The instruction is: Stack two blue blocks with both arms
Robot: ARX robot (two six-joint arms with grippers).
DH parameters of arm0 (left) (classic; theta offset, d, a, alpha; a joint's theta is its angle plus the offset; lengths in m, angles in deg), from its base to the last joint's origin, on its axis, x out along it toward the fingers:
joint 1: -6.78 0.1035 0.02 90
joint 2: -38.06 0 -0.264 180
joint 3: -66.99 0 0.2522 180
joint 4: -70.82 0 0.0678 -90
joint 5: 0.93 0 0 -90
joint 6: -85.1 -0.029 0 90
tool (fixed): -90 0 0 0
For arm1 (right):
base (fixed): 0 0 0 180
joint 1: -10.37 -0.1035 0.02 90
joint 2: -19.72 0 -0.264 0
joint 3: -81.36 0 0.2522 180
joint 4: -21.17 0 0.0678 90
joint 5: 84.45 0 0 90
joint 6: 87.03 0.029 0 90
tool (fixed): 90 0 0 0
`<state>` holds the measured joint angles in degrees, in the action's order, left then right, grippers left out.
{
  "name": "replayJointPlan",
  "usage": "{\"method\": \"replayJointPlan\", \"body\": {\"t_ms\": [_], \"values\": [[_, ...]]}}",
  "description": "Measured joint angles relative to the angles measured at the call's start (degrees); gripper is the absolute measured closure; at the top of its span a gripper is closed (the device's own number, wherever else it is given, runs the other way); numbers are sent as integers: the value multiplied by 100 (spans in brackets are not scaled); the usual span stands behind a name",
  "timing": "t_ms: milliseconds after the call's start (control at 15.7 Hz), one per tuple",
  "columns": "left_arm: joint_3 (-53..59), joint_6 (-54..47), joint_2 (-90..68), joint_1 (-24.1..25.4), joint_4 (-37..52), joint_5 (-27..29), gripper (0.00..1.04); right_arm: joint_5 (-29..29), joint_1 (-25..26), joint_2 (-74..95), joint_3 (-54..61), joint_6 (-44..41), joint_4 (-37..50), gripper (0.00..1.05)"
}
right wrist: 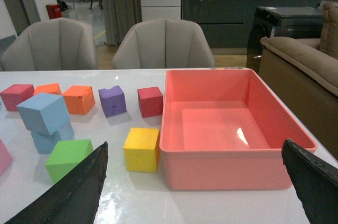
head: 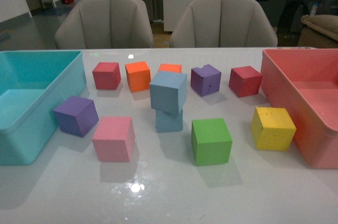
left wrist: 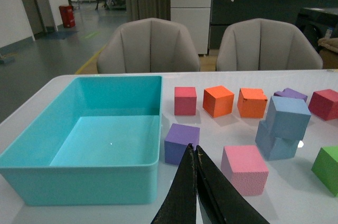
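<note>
Plainly, left pincer [left wrist: 196, 152] is pressed together, empty — right pincer [right wrist: 195, 182] spread wide, touching nothing.

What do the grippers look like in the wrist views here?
Only the fingers show. The left gripper has two black, tapering, blade-like fingers with matte surfaces. The right gripper shows two broad black fingers with a rough, textured face. No cables, markings or casing are visible; the front view shows neither arm.
</note>
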<state>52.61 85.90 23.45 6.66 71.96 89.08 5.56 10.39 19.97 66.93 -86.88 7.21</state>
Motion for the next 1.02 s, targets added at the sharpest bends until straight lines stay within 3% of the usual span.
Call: {"method": "replayJointPlan", "body": {"t_ms": [319, 383, 766, 1021], "values": [[0, 2, 514, 0, -566, 0, 103, 0, 0, 0, 0, 0, 2, 6], [0, 0, 1115, 0, -1467, -15, 103, 0, 0, 0, 0, 0, 2, 6], [0, 2, 1410, 7, -1506, 0, 101, -2, 0, 0, 0, 0, 2, 6], [-2, 2, 1410, 7, -1508, 0, 52, -2, 0, 0, 0, 0, 2, 6]]}}
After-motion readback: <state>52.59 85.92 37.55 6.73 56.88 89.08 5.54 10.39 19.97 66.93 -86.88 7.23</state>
